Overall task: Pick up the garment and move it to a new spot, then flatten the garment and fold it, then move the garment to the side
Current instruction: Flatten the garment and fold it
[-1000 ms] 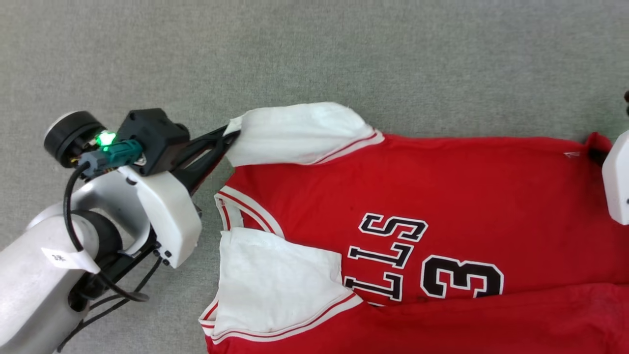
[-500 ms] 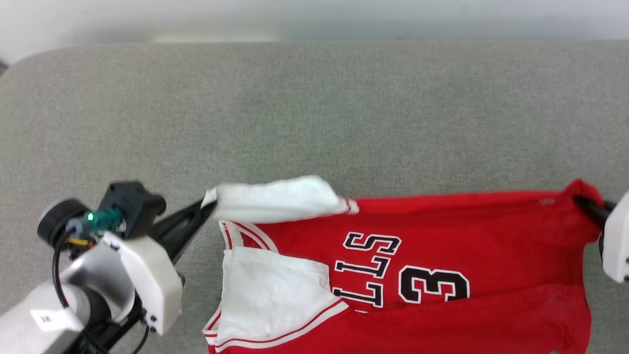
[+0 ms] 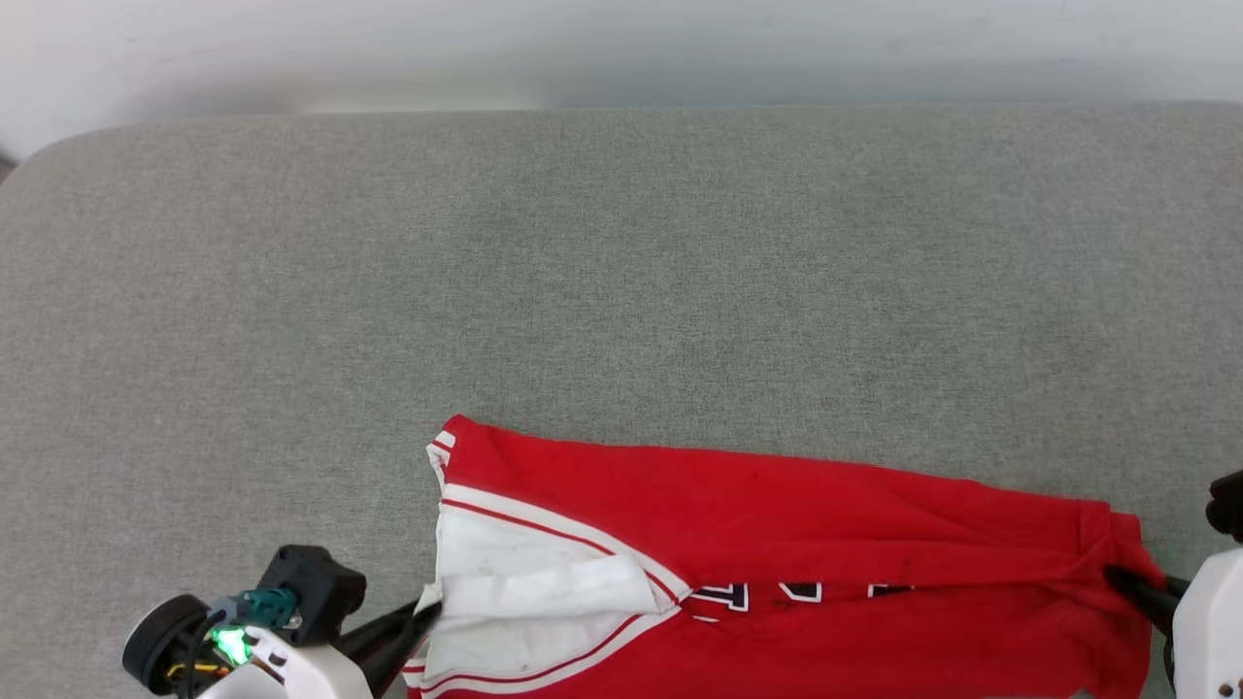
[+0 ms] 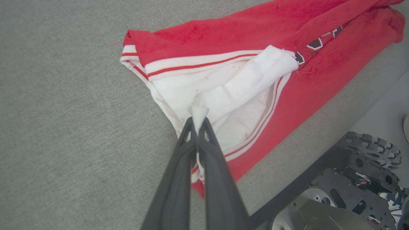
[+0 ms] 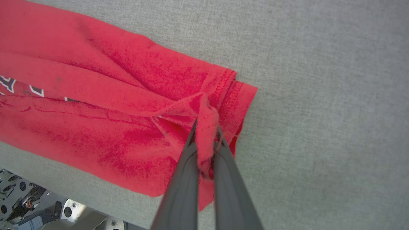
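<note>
The garment (image 3: 777, 505), a red jersey with white sleeves and striped trim, lies folded lengthwise along the near edge of the grey surface. Just a sliver of its black lettering (image 3: 767, 590) peeks from under the fold. My left gripper (image 3: 427, 612) is shut on a white sleeve tip at the collar end. In the left wrist view the pinched white cloth pokes out between the closed fingertips of that gripper (image 4: 198, 119), over the garment (image 4: 243, 35). My right gripper (image 3: 1117, 578) is shut on the red hem corner, and the right wrist view shows red cloth bunched between its closed fingertips (image 5: 206, 126) on the garment (image 5: 96, 80).
The grey padded surface (image 3: 621, 272) stretches wide beyond the garment up to its far edge, with a pale wall behind. My wheeled base (image 4: 367, 153) sits below the surface's near edge, also seen as metal plates (image 5: 32, 204) in the right wrist view.
The head camera has tilted up, shifting the whole picture. Both grippers have drawn the far edge of the garment toward me, folding it over so the letters and number are nearly covered.
</note>
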Tool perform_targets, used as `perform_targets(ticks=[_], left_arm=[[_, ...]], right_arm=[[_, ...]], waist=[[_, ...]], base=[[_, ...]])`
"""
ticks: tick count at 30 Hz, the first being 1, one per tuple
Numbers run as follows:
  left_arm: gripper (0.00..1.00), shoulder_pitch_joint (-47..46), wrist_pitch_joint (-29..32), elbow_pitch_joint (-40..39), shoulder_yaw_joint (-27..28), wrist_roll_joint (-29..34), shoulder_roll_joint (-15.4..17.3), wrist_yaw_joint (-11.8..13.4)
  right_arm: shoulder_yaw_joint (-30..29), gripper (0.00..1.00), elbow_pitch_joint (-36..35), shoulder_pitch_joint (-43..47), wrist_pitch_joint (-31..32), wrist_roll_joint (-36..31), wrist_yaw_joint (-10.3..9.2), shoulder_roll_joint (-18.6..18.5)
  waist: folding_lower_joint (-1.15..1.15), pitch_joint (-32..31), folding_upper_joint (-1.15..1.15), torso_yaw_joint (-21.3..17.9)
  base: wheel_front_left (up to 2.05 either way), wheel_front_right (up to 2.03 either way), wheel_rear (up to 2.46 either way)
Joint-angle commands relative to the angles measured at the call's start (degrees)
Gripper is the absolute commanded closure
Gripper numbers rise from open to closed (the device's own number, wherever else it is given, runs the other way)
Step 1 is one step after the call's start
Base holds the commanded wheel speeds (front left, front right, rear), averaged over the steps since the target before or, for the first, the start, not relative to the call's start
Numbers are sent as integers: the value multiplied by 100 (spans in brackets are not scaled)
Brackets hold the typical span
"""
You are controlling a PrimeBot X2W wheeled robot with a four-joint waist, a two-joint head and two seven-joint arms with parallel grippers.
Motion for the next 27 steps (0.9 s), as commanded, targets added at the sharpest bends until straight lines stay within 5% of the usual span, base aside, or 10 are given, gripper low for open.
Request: perform_targets(ticks=[1, 10, 11, 12, 13, 14, 21, 27], left_arm=[[100, 66, 17, 56, -38, -11, -25, -26], [100, -118, 132, 806, -447, 156, -484, -337], [86, -158, 119, 913, -485, 249, -507, -358], [16, -219, 72, 1003, -510, 377, -531, -377], [0, -254, 44, 1108, -542, 441, -586, -363], [0, -252, 34, 1190, -583, 475, -637, -380], [0, -257, -280, 1364, -508, 472, -777, -399], [0, -308, -882, 1212, -160, 531, -815, -148]], right_arm=[[29, 100, -20, 55, 21, 58, -2, -55], [553, 100, 314, -20, -224, 21, -2, -377], [619, 100, 372, -45, -262, 66, -2, -389], [658, 100, 448, -66, -274, 115, -3, -398], [715, 67, 494, -92, -289, 113, -3, -431], [789, 0, 516, -115, -319, 103, -3, -472], [976, 0, 532, -265, -648, 375, -2, -534], [775, 0, 331, -330, -747, 558, -2, -472]], waist=[[1, 10, 0, 4], [1, 70, 0, 33], [1, 74, 0, 33], [1, 73, 0, 32], [1, 66, 0, 32], [1, 51, 0, 31], [1, -208, 0, -2], [1, -455, 0, -38]], base=[[0, 0, 0], [0, 0, 0], [0, 0, 0], [0, 0, 0], [0, 0, 0], [0, 0, 0], [0, 0, 0], [0, 0, 0]])
